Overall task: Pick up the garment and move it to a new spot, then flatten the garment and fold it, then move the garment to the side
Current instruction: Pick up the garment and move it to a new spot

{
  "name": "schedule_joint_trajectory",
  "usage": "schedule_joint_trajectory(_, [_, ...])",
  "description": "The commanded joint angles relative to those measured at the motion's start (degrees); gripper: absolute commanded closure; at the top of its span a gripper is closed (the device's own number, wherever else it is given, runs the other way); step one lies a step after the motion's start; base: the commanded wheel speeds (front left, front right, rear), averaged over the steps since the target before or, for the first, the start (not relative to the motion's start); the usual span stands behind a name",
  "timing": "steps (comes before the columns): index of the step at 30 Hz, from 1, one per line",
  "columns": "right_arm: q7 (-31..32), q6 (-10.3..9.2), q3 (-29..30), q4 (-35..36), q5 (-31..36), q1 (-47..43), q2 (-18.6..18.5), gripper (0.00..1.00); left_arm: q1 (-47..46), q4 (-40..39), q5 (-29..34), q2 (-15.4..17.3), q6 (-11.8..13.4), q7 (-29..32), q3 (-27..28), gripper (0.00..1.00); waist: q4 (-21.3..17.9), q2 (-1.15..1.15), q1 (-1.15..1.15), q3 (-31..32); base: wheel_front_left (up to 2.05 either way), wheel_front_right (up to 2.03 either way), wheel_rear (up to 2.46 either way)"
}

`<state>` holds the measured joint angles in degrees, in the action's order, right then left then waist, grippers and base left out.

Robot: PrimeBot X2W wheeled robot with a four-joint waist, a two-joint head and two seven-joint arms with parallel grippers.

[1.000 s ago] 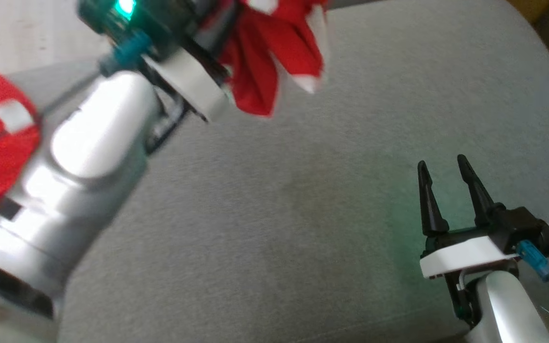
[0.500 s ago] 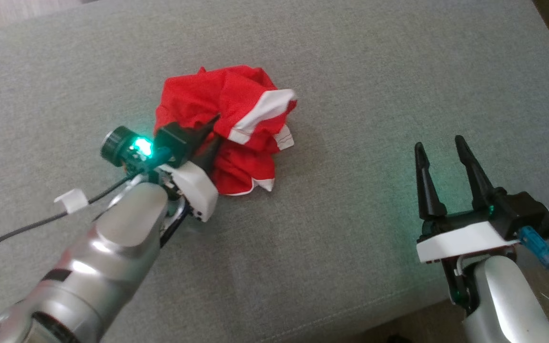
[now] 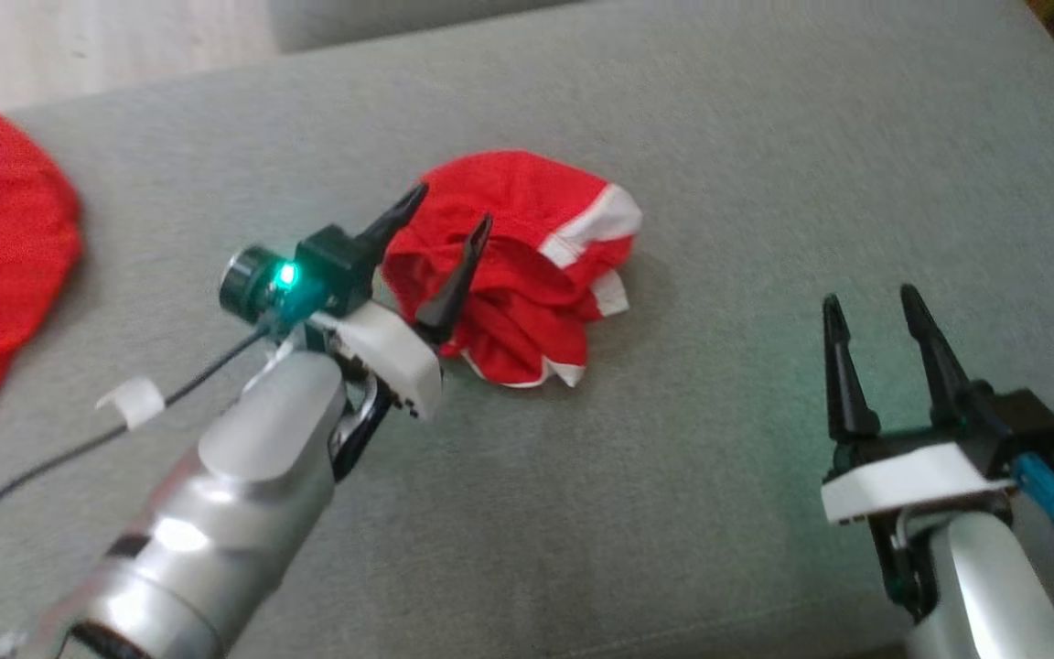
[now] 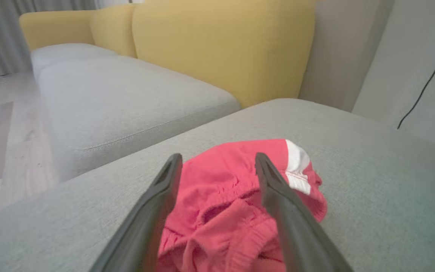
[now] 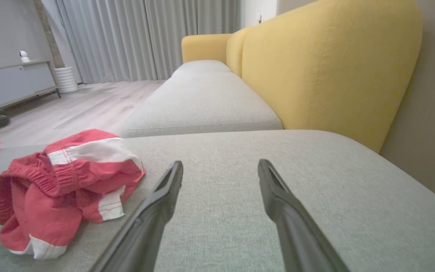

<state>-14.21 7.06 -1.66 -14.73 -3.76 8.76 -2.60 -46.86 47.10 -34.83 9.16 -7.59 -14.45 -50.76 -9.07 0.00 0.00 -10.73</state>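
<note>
A: Garment position, heading?
B: Crumpled at middle of cushion; white band toward right edge; long axis unreadable.
A: Tools?
B: Left gripper spread wide at garment's left side, gripping nothing. Right gripper spread, empty, near front edge.

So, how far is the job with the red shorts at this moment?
The first move looks done: the shorts lie crumpled on the grey cushion, gripped by nothing. In hand: the left pincer is open at the heap; the right pincer stands open, apart. Left: flattening, folding, moving aside.
</note>
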Motion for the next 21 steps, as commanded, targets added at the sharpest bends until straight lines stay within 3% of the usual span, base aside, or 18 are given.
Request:
schedule_joint_trajectory(1, [-0.8, 0.43, -0.8, 1.4, 0.5, -0.6, -0.3, 0.00, 0.5, -2.1, -0.6, 1.4, 0.3, -0.5, 3.0, 0.00, 2.9, 0.00, 0.00, 2.9, 0.00, 0.00, 0.00])
schedule_joint_trajectory(12, [-0.8, 0.43, 1.5, 1.6, 0.6, -5.1, -0.3, 0.00, 19.8, -15.1, 1.2, 2.7, 8.2, -0.5, 18.1, 0.00, 8.4, 0.00, 0.00, 9.7, 0.00, 0.00, 0.00])
schedule_joint_trajectory(21, [-0.8, 0.43, 2.3, 2.9, -0.2, -8.4, -0.3, 0.00, 35.8, -25.2, 5.1, 2.3, 12.4, -0.5, 28.5, 0.00, 10.0, 0.00, 0.00, 11.8, 0.00, 0.00, 0.00])
